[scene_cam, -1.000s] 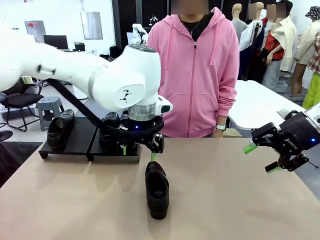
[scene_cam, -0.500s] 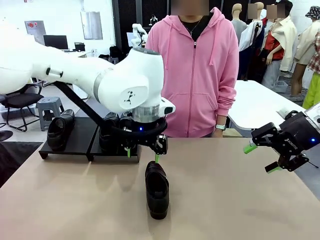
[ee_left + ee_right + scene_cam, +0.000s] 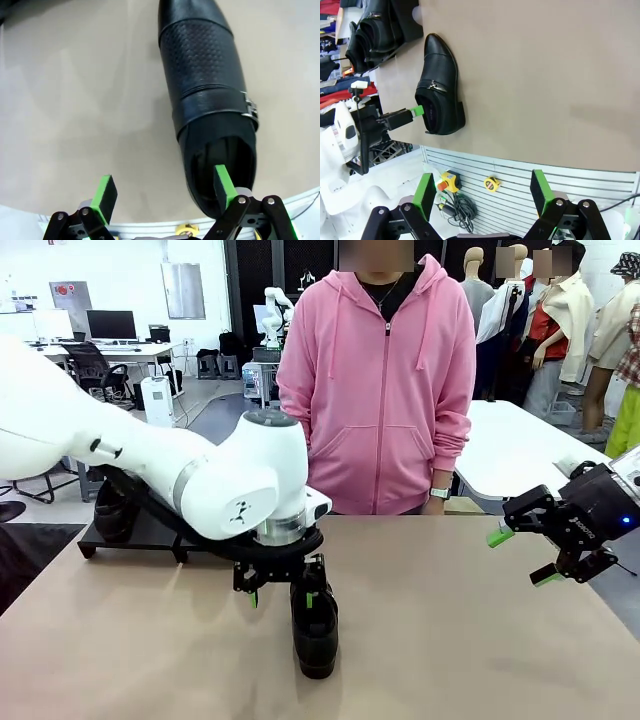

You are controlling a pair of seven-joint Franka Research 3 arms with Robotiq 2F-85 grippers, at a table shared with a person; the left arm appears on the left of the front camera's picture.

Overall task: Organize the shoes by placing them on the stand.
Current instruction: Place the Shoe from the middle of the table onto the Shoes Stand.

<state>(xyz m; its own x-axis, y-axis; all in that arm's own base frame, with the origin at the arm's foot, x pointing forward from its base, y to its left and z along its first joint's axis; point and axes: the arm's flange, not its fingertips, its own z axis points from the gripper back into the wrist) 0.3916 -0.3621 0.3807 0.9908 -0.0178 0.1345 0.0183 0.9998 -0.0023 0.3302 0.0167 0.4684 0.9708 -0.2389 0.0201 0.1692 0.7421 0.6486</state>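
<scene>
You see the left gripper (image 3: 162, 192) with jaws spread over the heel of the shoe (image 3: 207, 95), one pad inside its opening, long axis running to 12 o'clock, while the spread right gripper (image 3: 522, 555) hangs well apart.

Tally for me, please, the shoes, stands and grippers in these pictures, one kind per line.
Shoes: 4 clearly seen. That is 1 shoe on the table and at least 3 shoes on the stand; more may be hidden there.
Stand: 1
Grippers: 2, left gripper and right gripper
Total: 7
</scene>
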